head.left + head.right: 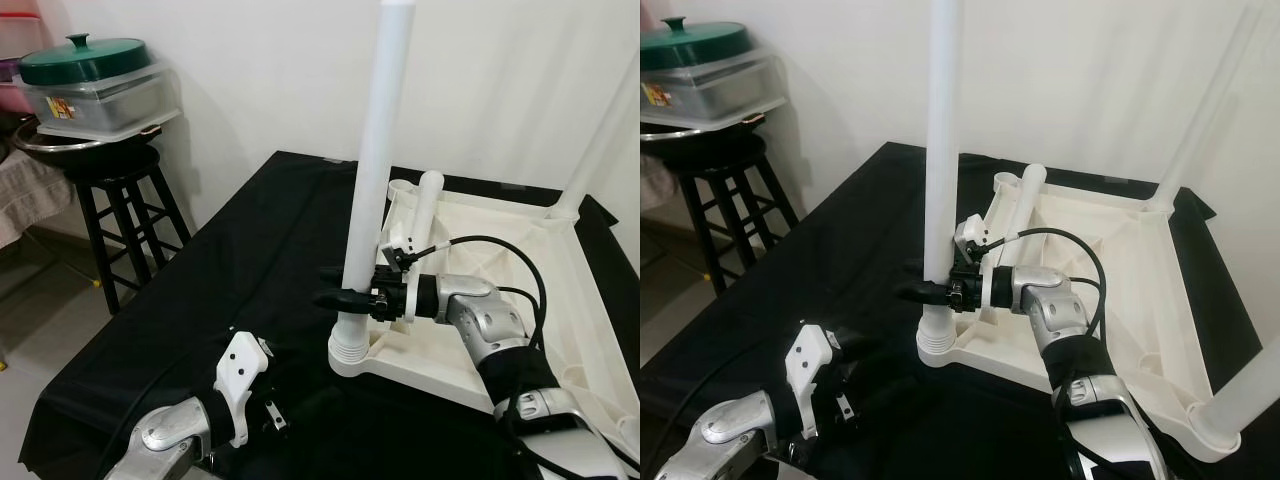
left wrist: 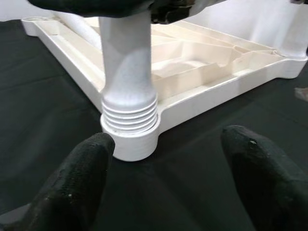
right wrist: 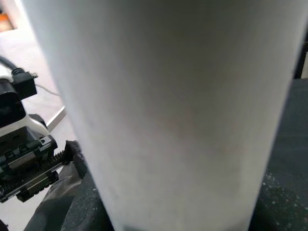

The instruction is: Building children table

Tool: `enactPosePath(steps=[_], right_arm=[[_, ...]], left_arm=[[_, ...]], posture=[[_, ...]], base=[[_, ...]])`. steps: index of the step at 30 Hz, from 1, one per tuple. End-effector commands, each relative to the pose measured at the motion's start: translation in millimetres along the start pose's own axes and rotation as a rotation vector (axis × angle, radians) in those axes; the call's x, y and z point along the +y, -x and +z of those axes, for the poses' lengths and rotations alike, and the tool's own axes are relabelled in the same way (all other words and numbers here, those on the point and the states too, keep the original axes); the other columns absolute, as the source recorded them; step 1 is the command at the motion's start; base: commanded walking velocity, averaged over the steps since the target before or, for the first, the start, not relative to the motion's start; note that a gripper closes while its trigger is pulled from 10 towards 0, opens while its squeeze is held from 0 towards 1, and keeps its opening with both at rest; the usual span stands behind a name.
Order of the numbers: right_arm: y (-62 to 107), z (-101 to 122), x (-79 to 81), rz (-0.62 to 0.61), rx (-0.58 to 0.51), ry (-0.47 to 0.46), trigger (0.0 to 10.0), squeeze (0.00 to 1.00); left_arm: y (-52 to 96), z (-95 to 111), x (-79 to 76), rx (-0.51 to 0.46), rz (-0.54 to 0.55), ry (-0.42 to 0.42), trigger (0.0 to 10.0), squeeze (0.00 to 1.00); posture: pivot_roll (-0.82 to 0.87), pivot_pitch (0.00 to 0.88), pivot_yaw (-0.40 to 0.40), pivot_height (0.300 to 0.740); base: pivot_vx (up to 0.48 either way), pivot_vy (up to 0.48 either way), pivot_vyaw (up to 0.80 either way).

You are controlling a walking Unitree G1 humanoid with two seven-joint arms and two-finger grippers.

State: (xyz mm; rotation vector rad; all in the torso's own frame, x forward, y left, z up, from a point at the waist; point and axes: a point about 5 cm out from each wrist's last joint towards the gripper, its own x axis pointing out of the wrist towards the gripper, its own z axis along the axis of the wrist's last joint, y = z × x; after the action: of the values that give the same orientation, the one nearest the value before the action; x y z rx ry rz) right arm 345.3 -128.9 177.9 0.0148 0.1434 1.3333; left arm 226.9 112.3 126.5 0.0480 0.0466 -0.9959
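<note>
left eye view: right claw [image 1: 338,297] is gripping the upright leg [image 1: 375,170] just above its threaded socket in the tabletop [image 1: 480,280]; left claw [image 2: 163,178], gaping empty, is waiting nearby.

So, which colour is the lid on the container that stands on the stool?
Dark green lid; the left eye view shows it best.

A plain white plastic table top [image 1: 500,235] and white tube legs [image 1: 375,170] lie on a black cloth [image 1: 200,300]. Far left, a dark green lid [image 1: 85,58] sits above a black wooden stool [image 1: 125,215].
</note>
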Motion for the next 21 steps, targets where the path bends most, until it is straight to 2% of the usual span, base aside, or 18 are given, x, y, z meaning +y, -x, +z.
enactPosePath(steps=[1,3,7,8,9,10,11,13,14,15,16,17,21], right_arm=[[0.8,-0.3,2.9,0.049,0.013,0.016,0.0,0.00],[6.0,2.8,7.3,0.009,-0.007,0.063,0.0,0.00],[8.2,4.2,10.4,-0.016,-0.020,0.078,0.0,0.00],[8.0,3.2,18.0,-0.073,-0.039,0.079,0.0,0.00],[-2.5,-3.3,27.3,-0.223,-0.066,0.056,0.0,0.00],[-2.5,-3.3,27.3,-0.223,-0.066,0.056,0.0,0.00],[-16.0,-12.9,31.0,-0.591,-0.122,-0.013,0.0,0.00],[-16.0,-12.9,31.0,-0.591,-0.122,-0.013,0.0,0.00],[-26.6,-29.2,50.2,-0.768,-0.085,-0.047,0.0,0.00],[-26.6,-29.2,50.2,-0.768,-0.085,-0.047,0.0,0.00],[-24.0,-29.7,53.3,-0.904,-0.103,-0.064,0.0,0.00],[-20.7,-31.1,51.9,-0.943,-0.095,-0.058,0.0,0.00],[-19.8,-32.2,50.3,-0.918,-0.086,-0.052,0.0,0.00]], left_arm=[[-0.3,-2.2,-0.9,0.001,-0.030,0.008,0.0,0.00],[-1.0,-1.7,-2.3,-0.009,-0.042,0.014,0.0,0.00],[-1.2,-1.4,-2.7,-0.012,-0.046,0.016,0.0,0.00],[-0.8,-1.2,-2.9,-0.015,-0.051,0.019,0.0,0.00],[0.3,-1.0,-3.2,-0.017,-0.054,0.020,0.0,0.00],[0.3,-1.0,-3.2,-0.017,-0.054,0.020,0.0,0.00],[1.7,-0.2,-2.4,-0.018,-0.059,0.021,0.0,0.00],[1.7,-0.2,-2.4,-0.018,-0.059,0.021,0.0,0.00],[2.2,0.0,-1.2,-0.019,-0.064,0.026,0.0,0.00],[2.2,0.0,-1.2,-0.019,-0.064,0.026,0.0,0.00],[1.6,0.0,-0.5,-0.019,-0.073,0.029,0.0,0.00],[0.2,0.5,0.7,-0.023,-0.080,0.030,0.0,0.00],[-0.6,0.9,1.7,-0.026,-0.084,0.029,0.0,0.00]], posture=[[0.01,0.000,-0.061,0.740],[-0.03,0.000,-0.055,0.740],[-0.03,0.000,-0.055,0.740],[-0.04,0.000,-0.064,0.740],[-0.05,0.000,-0.073,0.740],[-0.05,0.000,-0.073,0.740],[-0.05,0.000,-0.066,0.740],[-0.05,0.000,-0.066,0.740],[-0.07,0.000,-0.043,0.740],[-0.07,0.000,-0.043,0.740],[-0.09,0.000,-0.036,0.740],[-0.07,0.000,-0.054,0.740],[-0.07,0.000,-0.053,0.740]], base=[[0.000,0.000,0.00],[0.000,0.000,0.00],[0.000,0.000,0.00],[0.000,0.000,0.00],[0.000,0.000,0.00],[0.000,0.000,0.00],[0.000,0.000,0.00],[0.000,0.000,0.00],[0.000,0.000,0.00],[0.000,0.000,0.00],[0.000,0.000,0.00],[0.000,0.000,0.00],[0.000,0.000,0.00]])
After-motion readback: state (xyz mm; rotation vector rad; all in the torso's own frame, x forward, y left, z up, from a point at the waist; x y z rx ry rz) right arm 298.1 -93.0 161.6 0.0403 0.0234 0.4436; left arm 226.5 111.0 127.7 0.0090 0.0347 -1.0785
